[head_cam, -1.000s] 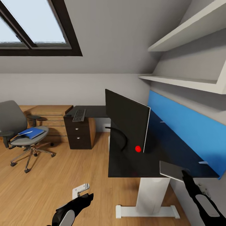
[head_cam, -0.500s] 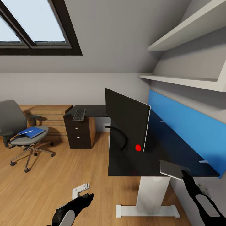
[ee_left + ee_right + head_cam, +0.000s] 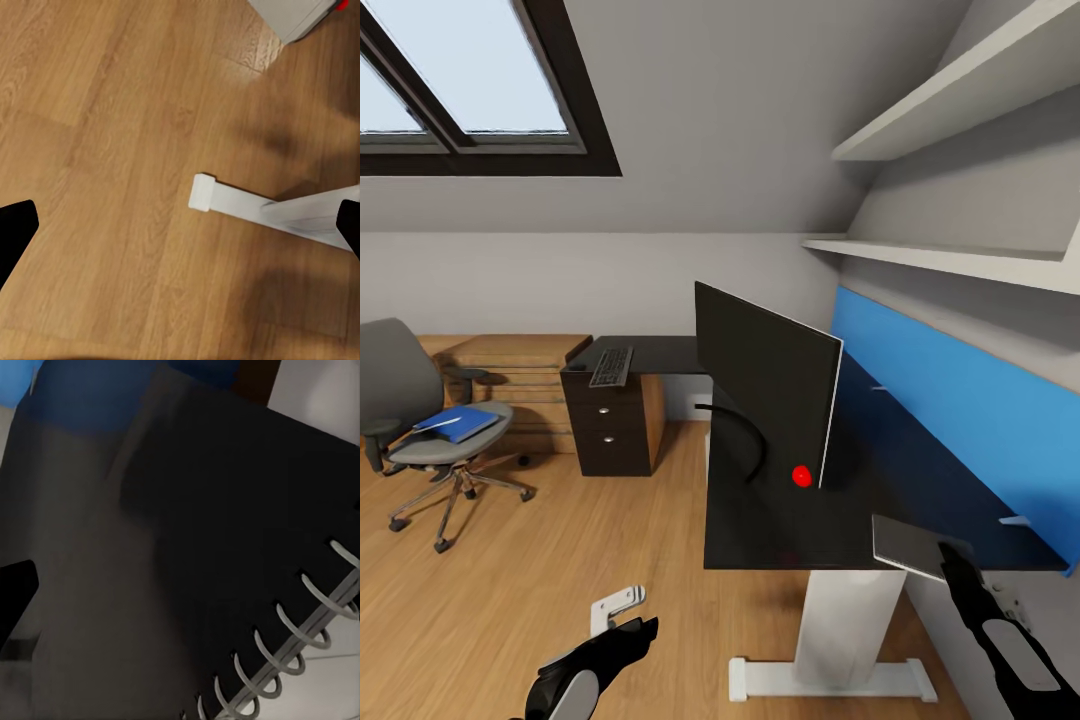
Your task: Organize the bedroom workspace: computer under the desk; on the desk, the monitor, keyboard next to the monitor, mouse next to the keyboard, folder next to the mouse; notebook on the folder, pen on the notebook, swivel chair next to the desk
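The black monitor stands on the dark desk, with a small red ball at its foot. A grey spiral notebook lies at the desk's near right corner, slightly over the edge. My right gripper is right at it. The notebook's dark cover and wire rings sit close in the right wrist view. One fingertip sits far out at the side and the other is hidden. The keyboard lies on a drawer unit. The blue folder rests on the swivel chair. My left gripper hangs open over the floor.
White wall shelves hang above a blue back panel behind the desk. The desk's white leg and foot stand on the wooden floor. A skylight sits in the sloped ceiling.
The whole picture has slid a little, so the camera has moved slightly. The chair, desk, notebook and both grippers keep their places relative to each other.
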Robot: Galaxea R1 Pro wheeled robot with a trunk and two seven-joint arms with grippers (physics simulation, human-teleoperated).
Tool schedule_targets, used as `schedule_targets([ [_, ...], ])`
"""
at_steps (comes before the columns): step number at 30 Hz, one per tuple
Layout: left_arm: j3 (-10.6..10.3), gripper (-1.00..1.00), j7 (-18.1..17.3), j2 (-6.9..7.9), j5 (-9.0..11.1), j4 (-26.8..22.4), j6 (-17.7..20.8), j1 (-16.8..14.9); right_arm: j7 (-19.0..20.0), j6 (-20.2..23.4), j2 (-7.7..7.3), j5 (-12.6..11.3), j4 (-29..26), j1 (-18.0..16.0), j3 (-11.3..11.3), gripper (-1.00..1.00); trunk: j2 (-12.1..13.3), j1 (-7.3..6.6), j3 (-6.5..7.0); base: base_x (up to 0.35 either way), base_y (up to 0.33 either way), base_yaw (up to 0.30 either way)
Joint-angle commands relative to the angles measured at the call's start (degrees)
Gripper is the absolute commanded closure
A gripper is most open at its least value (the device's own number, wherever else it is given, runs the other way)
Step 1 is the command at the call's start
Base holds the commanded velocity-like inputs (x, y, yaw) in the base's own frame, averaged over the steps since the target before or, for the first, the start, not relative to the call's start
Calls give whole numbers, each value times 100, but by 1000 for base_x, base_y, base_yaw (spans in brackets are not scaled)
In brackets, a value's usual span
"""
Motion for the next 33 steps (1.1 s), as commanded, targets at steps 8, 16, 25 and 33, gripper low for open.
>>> schedule_targets([
  [8,-17,-100,60,6,57,-8,0,-5,9,-7,-1,-58,-2,1,2,-100,-3,0,-6,4,0,0],
  [16,-17,-100,60,6,57,-8,0,-5,2,-1,-1,-57,-8,-2,2,100,-3,0,-6,0,0,0],
  [25,-17,-100,68,6,57,-8,0,-5,15,0,4,-57,-8,-1,2,100,-3,0,-6,0,0,0],
  [33,-10,-100,73,6,59,-8,1,-5,43,-31,19,-27,-327,2,32,100,-3,0,-6,0,0,0],
])
